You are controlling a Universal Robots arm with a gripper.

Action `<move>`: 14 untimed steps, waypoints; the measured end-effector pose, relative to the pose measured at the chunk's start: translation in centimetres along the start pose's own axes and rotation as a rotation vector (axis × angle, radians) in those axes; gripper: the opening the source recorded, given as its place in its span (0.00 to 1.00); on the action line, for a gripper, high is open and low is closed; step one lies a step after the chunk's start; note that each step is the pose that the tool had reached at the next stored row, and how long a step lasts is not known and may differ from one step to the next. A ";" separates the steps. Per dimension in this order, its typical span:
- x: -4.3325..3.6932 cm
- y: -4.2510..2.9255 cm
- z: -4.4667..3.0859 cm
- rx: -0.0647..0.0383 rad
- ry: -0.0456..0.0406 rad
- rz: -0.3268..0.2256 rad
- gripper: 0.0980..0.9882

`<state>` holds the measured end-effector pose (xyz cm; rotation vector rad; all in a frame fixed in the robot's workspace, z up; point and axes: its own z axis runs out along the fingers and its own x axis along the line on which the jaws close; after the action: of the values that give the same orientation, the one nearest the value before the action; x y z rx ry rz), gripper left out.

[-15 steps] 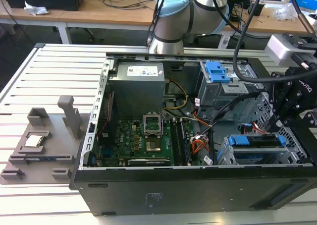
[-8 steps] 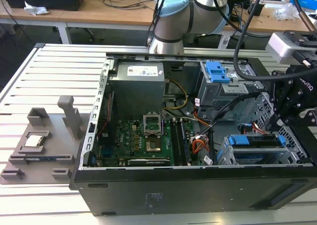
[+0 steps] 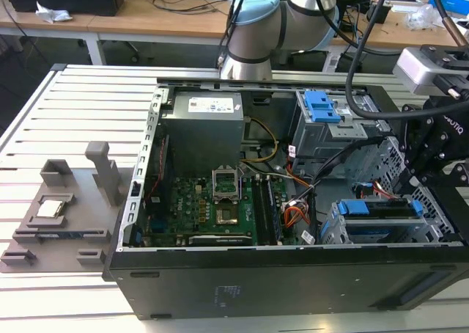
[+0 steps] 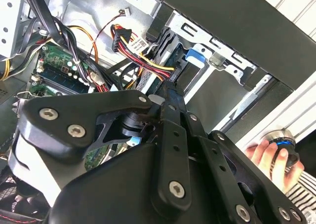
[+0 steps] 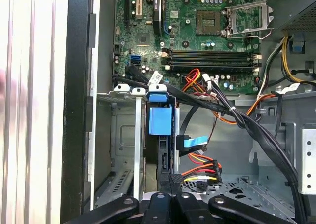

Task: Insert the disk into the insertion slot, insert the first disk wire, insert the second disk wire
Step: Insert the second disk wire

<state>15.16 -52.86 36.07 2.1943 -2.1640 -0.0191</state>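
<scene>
The disk (image 3: 377,210), framed by its blue carrier (image 5: 160,120), sits inside the insertion slot (image 3: 381,235), a low grey metal cage at the front right of the open case. My gripper (image 3: 412,190) reaches down to the disk's inner edge. In both wrist views its fingers (image 5: 160,187) stand close together at that edge. They are shut beside the plug of the red, yellow and black disk wire (image 5: 202,170), whose strands run up to the fingertips (image 4: 170,83). A blue flat wire (image 5: 196,142) ends in a black plug right against the disk's edge.
A taller cage with a blue latch (image 3: 322,107) stands behind the slot. Thick black cable bundles (image 5: 247,123) cross beside the arm, above the motherboard (image 3: 220,205). A person's hand (image 4: 270,156) rests on a round knob outside the case wall. Grey fixtures (image 3: 66,208) lie on the table.
</scene>
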 end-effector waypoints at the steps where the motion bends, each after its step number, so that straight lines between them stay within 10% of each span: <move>1: 0.00 0.00 -0.01 0.000 0.0001 0.000 0.01; 4: 0.00 0.00 -0.01 0.000 0.0001 0.000 0.02; 7: 0.00 0.00 -0.02 0.000 0.0001 0.000 0.23; 14: -0.42 0.87 0.12 0.000 0.0005 0.000 0.23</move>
<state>14.28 -52.45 35.98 2.1940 -2.1637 -0.0186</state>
